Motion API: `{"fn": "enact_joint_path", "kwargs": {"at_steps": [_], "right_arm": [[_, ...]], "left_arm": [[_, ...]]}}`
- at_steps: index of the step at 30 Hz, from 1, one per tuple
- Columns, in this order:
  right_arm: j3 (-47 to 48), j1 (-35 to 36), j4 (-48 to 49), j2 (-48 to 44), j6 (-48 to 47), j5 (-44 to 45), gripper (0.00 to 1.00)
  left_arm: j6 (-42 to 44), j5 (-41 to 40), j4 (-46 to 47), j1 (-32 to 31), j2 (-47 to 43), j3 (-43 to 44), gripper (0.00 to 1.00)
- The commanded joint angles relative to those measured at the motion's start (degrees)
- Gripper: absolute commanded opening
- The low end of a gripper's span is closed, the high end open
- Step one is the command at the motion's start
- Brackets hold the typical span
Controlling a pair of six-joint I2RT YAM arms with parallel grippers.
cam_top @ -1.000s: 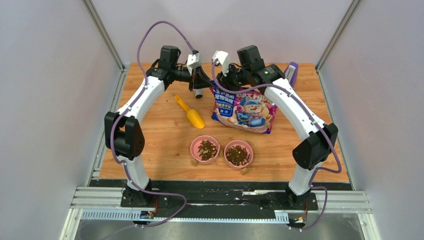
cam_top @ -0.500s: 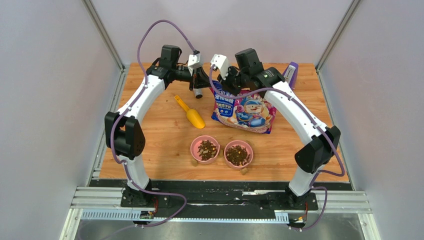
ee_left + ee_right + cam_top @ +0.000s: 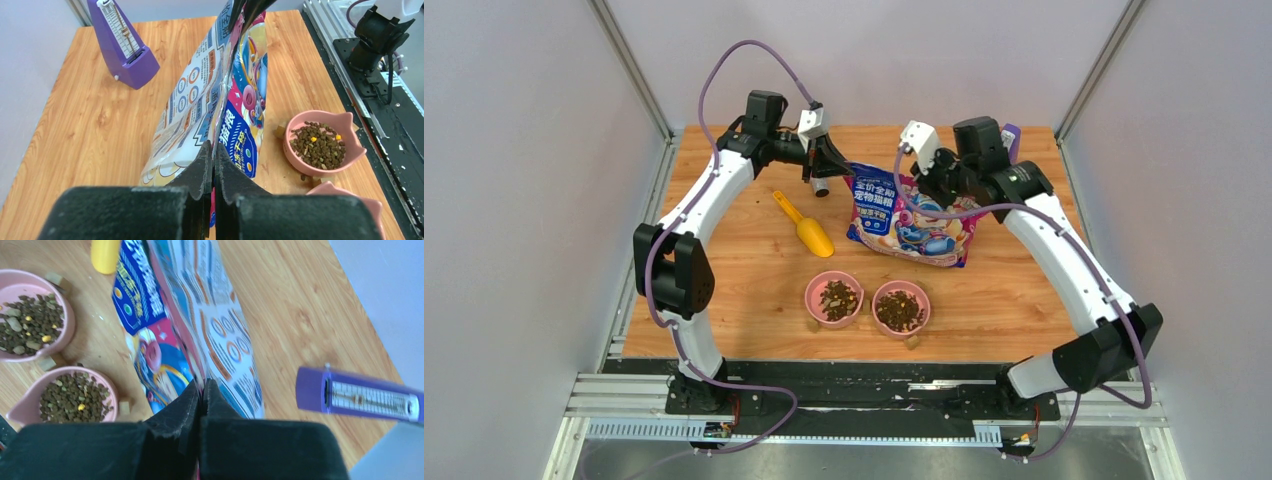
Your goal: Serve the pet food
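Note:
The pet food, dark brown kibble (image 3: 837,298), fills two pink bowls (image 3: 810,297) at the table's front middle; it also shows in the left wrist view (image 3: 317,145) and the right wrist view (image 3: 75,396). The purple-pink cat bag (image 3: 911,222) stands upright behind the bowls with its top edge held up. My left gripper (image 3: 826,168) (image 3: 213,147) is shut on the bag's top left corner. My right gripper (image 3: 927,176) (image 3: 201,384) is shut on the bag's top edge further right. A yellow scoop (image 3: 805,229) lies left of the bag.
A purple metronome (image 3: 1008,143) stands at the back right, also in the left wrist view (image 3: 125,45) and the right wrist view (image 3: 360,397). Small wooden cubes (image 3: 911,342) sit by the bowls. Grey walls close in three sides.
My right gripper has slid to the right along the bag's top edge, away from the left gripper, and the bag's top is spread wider. The left arm has not moved.

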Motion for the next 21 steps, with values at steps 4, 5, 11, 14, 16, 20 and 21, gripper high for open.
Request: {"fn": "enact_joint_path", "kwargs": {"at_steps": [4, 5, 11, 14, 16, 20, 21], "right_arm": [[-5.9, -11.2, -9.3, -8.8, -1.3, 17.2, 0.00], [-6.3, -11.9, -8.3, -9.0, -1.5, 18.0, 0.00], [-7.9, -14.9, 3.9, -6.8, -2.0, 22.6, 0.00], [-4.9, -15.1, 6.3, -3.6, -1.7, 21.7, 0.00], [-3.3, -15.1, 7.0, -2.3, -1.7, 20.9, 0.00], [-3.4, -15.1, 8.0, -3.3, -4.0, 20.1, 0.00], [-3.9, -15.2, 8.2, -4.0, -4.7, 19.8, 0.00]], "left_arm": [[1.6, -2.6, -0.5, 7.5, -2.7, -0.5, 0.00], [1.6, -2.5, -0.6, 7.7, -2.9, -0.8, 0.00], [1.2, -2.6, -0.8, 8.9, -4.1, -1.6, 0.00], [1.7, -2.5, -0.9, 9.6, -4.9, -2.3, 0.00], [1.8, -2.5, -0.9, 9.8, -5.4, -3.0, 0.00], [1.7, -1.7, -0.6, 9.8, -6.1, -3.6, 0.00], [1.5, -1.5, -0.4, 9.8, -6.1, -3.7, 0.00]]}}
